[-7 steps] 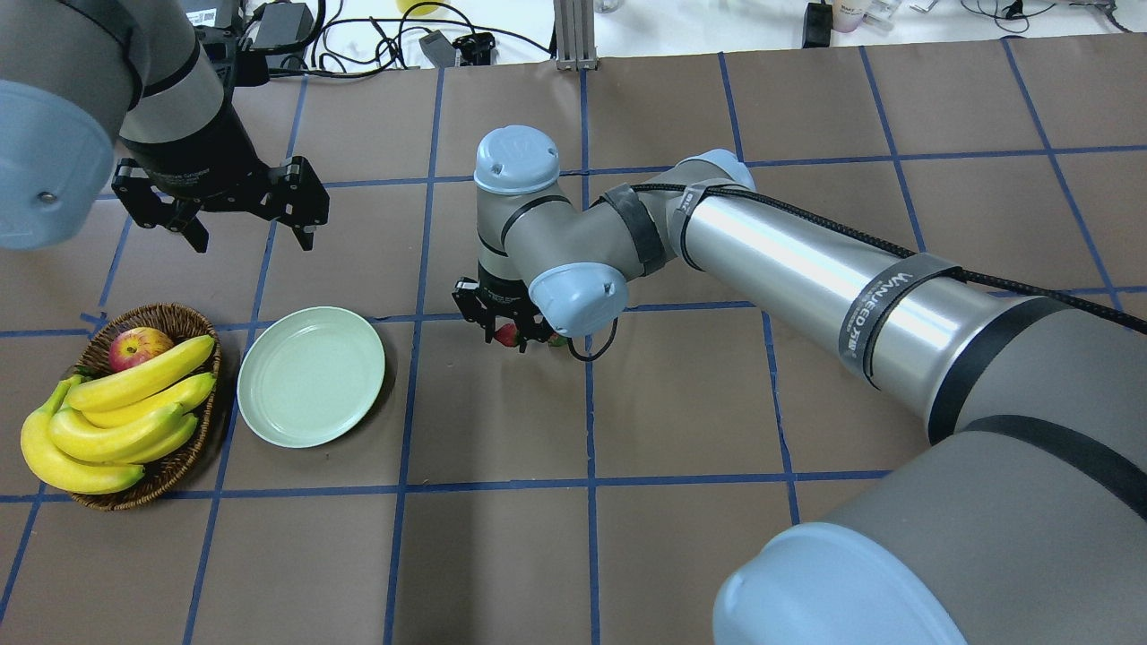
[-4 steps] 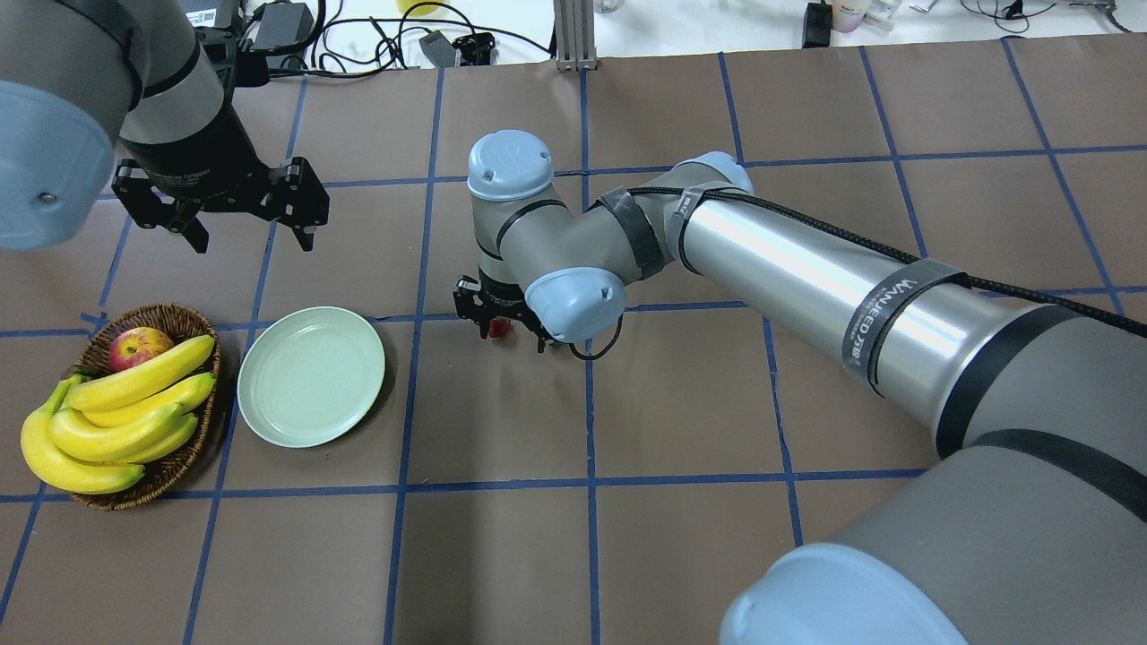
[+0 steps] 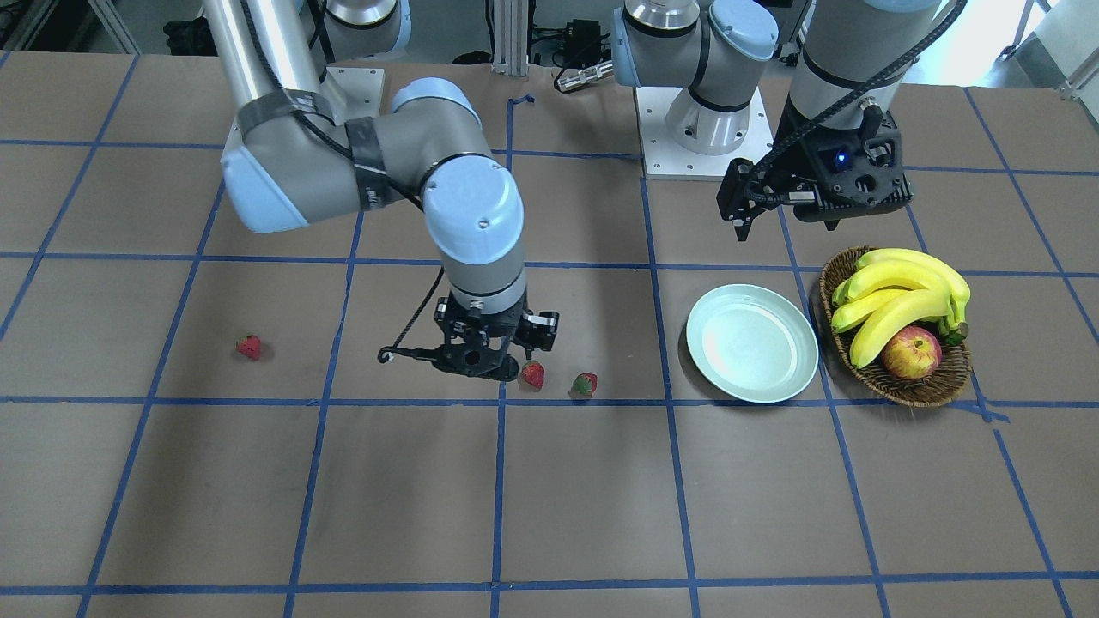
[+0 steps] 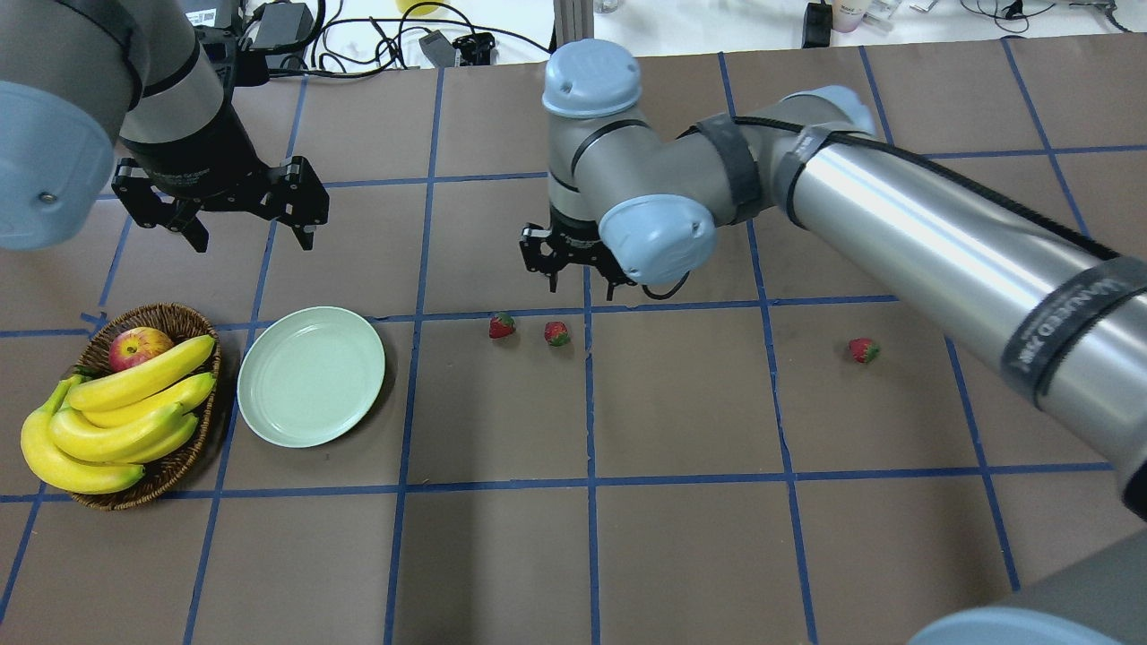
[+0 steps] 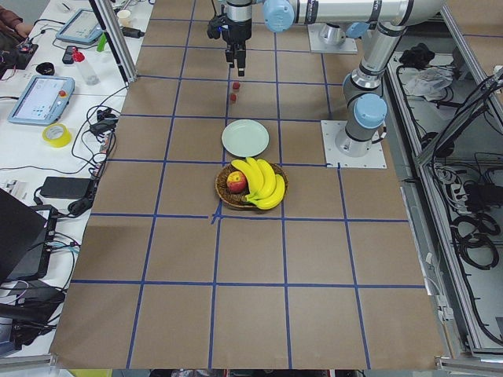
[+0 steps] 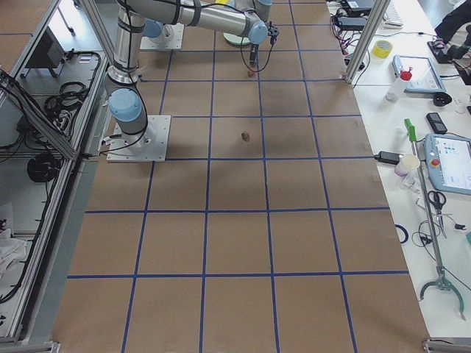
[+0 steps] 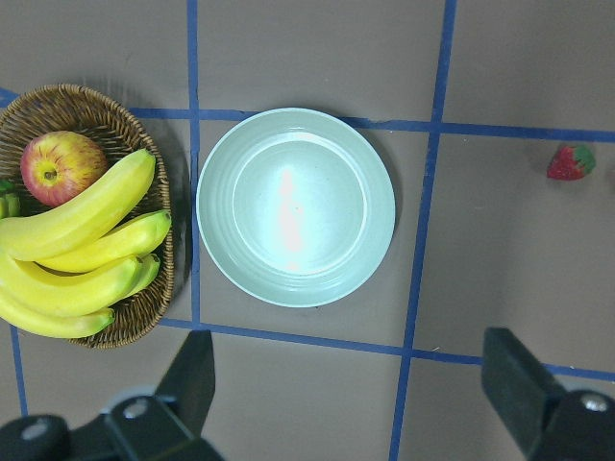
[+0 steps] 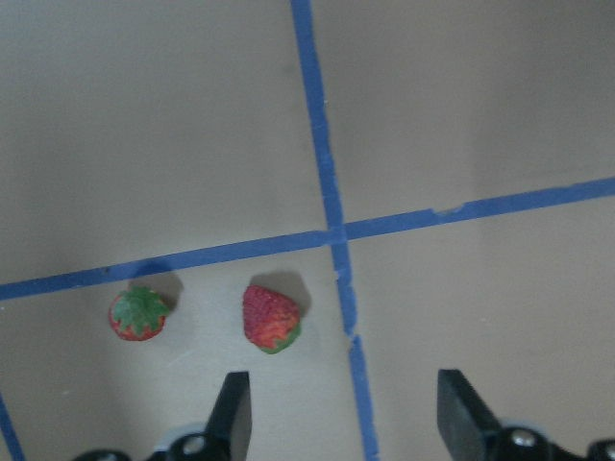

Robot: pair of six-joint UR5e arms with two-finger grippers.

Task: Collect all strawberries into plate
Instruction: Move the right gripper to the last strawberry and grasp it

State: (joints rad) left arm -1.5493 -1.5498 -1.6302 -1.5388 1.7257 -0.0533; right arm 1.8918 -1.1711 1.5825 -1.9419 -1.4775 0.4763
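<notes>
**Strawberries (image 4: pixel 556 333) lie loose on the bench (image 4: pixel 681 546), all apart from the plate (image 4: pixel 311 376)**

The brown bench, crossed by blue tape lines, fills the overhead view. The right arm (image 4: pixel 896 215) reaches in from the right edge toward the upper middle of the frame. Its right claw (image 4: pixel 582 287) hangs released, fingers apart with nothing between them, just above two of the berries in the frame. The left arm (image 4: pixel 170 116) comes in at the upper left. The left claw (image 4: pixel 254 240) is spread wide and grips nothing, higher in the frame than the basket and plate.

At the lower left sits a wicker basket (image 4: pixel 170 315) holding a bunch of bananas (image 4: pixel 125 408) and an apple (image 4: pixel 139 348). The pale green plate lies just right of the basket, not touching it.

Right of the plate, near the centre of the frame, the first strawberry (image 4: pixel 502 325) and the second strawberry (image 4: pixel 556 333) lie side by side just below a tape line, apart from each other. The third strawberry (image 4: pixel 864 349) lies alone well to the right, below the right arm in the frame.
</notes>
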